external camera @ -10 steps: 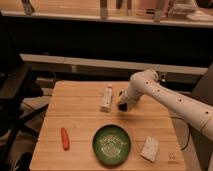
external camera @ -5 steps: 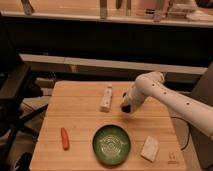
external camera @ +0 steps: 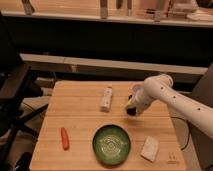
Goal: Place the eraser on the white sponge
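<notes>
The bench (external camera: 75, 105) is crossed from the right by the white arm (external camera: 172, 99). Behind the green plate (external camera: 111, 145) a pale block (external camera: 106, 98), possibly the eraser, is seen; the white sponge (external camera: 149, 148), right of the plate, is seen bare, so placement is judged undone. The gripper (external camera: 131, 110) is held just right of the block, its grip not discernible.

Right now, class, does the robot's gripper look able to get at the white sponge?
Probably yes. The gripper sits over the table behind the white sponge, with only bare wood between them; the green plate lies aside.
</notes>
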Robot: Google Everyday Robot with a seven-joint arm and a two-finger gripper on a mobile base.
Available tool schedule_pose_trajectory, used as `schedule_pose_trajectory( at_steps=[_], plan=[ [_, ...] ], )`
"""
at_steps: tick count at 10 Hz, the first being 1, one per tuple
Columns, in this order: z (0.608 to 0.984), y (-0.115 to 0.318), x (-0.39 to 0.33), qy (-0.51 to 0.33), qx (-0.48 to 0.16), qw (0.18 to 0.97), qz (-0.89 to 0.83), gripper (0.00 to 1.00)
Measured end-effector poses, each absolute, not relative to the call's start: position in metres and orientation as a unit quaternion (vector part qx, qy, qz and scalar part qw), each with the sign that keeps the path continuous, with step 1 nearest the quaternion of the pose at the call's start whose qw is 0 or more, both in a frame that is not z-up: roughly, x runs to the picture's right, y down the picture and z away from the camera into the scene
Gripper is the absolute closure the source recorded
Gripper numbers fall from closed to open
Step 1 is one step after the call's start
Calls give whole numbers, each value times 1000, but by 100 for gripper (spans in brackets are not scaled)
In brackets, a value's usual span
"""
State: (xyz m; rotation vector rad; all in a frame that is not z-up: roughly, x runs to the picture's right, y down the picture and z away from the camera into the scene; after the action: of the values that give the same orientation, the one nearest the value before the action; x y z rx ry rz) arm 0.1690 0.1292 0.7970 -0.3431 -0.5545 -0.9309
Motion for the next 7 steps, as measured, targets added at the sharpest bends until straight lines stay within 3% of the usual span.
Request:
schedule_pose_trajectory(
  at_steps=[7],
  plan=[
    [770,153,205,-259,-175,859,-406,97]
  ],
)
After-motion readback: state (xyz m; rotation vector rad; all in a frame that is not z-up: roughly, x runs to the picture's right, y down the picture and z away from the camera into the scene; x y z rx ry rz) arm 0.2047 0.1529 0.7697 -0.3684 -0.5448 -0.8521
